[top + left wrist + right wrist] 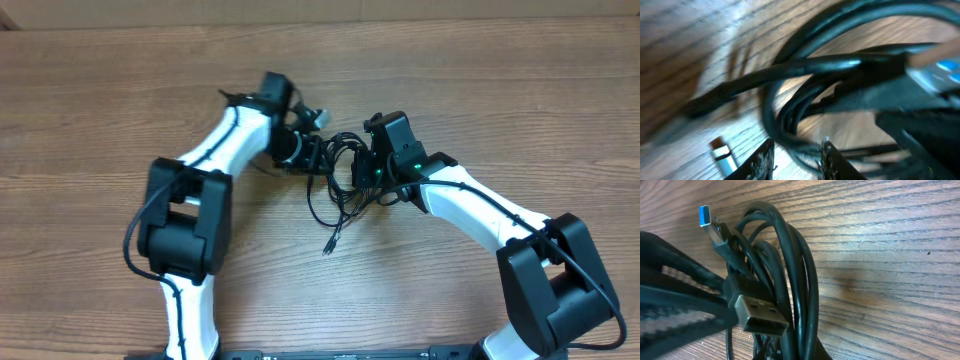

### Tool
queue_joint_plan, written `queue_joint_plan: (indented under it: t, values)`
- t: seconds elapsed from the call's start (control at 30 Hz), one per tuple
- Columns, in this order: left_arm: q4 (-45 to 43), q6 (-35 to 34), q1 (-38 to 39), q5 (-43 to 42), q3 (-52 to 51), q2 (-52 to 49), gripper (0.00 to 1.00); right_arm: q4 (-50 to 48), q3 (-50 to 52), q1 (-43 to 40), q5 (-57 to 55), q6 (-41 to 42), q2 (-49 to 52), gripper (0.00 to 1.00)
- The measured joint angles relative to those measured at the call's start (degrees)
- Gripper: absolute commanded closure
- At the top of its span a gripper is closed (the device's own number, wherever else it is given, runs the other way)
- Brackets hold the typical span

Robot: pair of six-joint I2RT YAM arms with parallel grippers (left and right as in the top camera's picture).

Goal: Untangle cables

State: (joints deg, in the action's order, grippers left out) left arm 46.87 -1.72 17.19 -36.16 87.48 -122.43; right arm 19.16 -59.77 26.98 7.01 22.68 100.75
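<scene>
Black cables (335,195) look light, limp, slippery; best pinched near stiff plugs (760,312). Right gripper (729,299) clenched on cables; left gripper (796,159) parted.

Left wrist view is heavily blurred. Black cables (805,65) loop in a bundle over the wood surface (680,40). Left tool (796,161) sits at the bottom edge with fingers (762,160) apart and loops crossing the gap. Silver-tipped plug (722,155) lies lower left, blue-tipped plug (940,72) at the right edge.
</scene>
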Motion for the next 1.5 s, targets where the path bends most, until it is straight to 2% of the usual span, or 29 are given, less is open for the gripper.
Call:
queue_joint_plan:
  t: [0.13,0.17,0.3,0.33,0.7,0.9,1.07,1.37,1.5]
  values:
    - [-1.0,-3.1,3.2,6.1,0.0,0.0,0.73,0.0,0.0,0.0,0.0,0.0,0.0,0.96]
    - [-1.3,-3.7,3.3,7.1,0.0,0.0,0.80,-0.1,0.0,0.0,0.0,0.0,0.0,0.96]
    - [-1.6,-5.5,3.3,9.9,0.0,0.0,0.90,-0.1,0.0,0.0,0.1,0.0,0.0,0.96]
    - [-1.7,-6.1,3.4,10.6,0.0,0.0,0.95,-0.1,0.0,0.0,0.1,0.0,0.0,0.96]
    - [-0.5,-7.4,2.8,11.3,0.3,0.0,0.96,0.0,0.0,0.0,0.2,0.0,0.0,0.96]
    - [0.3,-7.3,-1.9,5.5,0.3,0.0,0.87,-0.2,0.0,0.1,0.3,0.0,0.0,0.96]
    - [0.5,-7.3,-4.4,4.9,0.3,0.0,0.78,0.0,0.0,0.0,0.0,0.0,0.0,0.96]
    - [-0.5,-7.4,-0.8,4.9,0.3,0.0,0.67,0.0,0.0,0.0,0.0,0.0,0.0,0.96]
    - [-2.4,-7.8,0.1,4.9,0.3,0.0,0.67,-0.1,0.0,0.0,0.0,0.0,0.0,0.96]
